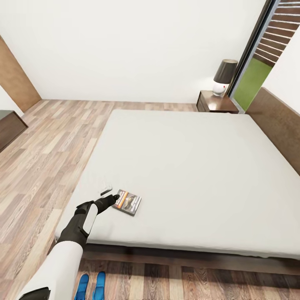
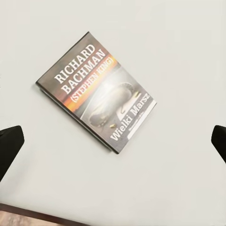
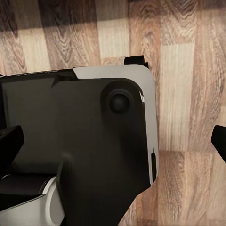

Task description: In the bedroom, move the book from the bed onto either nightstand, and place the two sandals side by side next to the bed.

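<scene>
Wood-plank floor (image 1: 46,158) runs under me, and nearest my base the two sandals (image 1: 91,286) lie side by side on it, just off the foot of the bed (image 1: 196,166). They look placed already, so my worry there is rolling over them or nudging one askew when I shift my base.

Next out, my left hand (image 1: 111,201) reaches over the near corner of the mattress, fingers spread wide apart with nothing between them. The book (image 2: 96,92) lies flat on the mattress just past my fingertips, near the bed's edge, cover up. It is thin and lies flush on a soft surface, so I judge the likely failure is my fingers closing over the cover and skidding off, or pushing it away instead of getting under an edge. If I come down too hard I dig into the mattress and the book tips.

My right hand (image 3: 113,141) hangs low over the floor beside my base, also spread and empty.

Farthest, the nightstand (image 1: 216,103) with a lamp (image 1: 224,77) stands by the headboard, well apart from the book. That carry is long; a weak pinch could drop it, and the lamp crowds the top.
</scene>
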You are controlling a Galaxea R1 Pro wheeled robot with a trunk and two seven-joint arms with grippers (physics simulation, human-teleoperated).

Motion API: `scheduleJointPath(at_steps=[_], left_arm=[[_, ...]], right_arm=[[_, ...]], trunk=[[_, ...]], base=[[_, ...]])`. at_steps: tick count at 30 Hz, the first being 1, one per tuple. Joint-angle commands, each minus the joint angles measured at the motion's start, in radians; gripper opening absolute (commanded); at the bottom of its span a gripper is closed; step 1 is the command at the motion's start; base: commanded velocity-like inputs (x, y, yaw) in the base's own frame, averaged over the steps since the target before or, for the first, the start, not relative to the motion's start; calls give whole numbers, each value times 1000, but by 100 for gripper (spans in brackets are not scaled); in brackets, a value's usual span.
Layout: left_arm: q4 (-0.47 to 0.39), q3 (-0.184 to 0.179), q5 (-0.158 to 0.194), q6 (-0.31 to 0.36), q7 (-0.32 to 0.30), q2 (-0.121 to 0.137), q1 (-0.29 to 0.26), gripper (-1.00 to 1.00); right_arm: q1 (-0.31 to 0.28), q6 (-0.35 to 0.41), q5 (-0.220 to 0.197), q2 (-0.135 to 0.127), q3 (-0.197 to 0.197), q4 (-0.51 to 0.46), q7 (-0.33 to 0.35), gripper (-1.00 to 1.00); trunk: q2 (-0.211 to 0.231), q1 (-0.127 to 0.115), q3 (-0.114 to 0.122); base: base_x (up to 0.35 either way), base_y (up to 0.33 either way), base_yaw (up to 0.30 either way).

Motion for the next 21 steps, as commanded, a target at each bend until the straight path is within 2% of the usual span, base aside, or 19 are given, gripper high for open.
scheduleJointPath(at_steps=[1, 21], left_arm=[[-1, 5, 4, 6, -2, -1, -1, 100], [-1, 5, 4, 5, -2, -1, -1, 100]], right_arm=[[-1, -7, 9, -1, -8, 4, 1, 100], [-1, -7, 9, -1, -8, 4, 0, 100]], trunk=[[-2, 0, -3], [-2, 0, -34]], base=[[0, 0, 0], [0, 0, 0]])
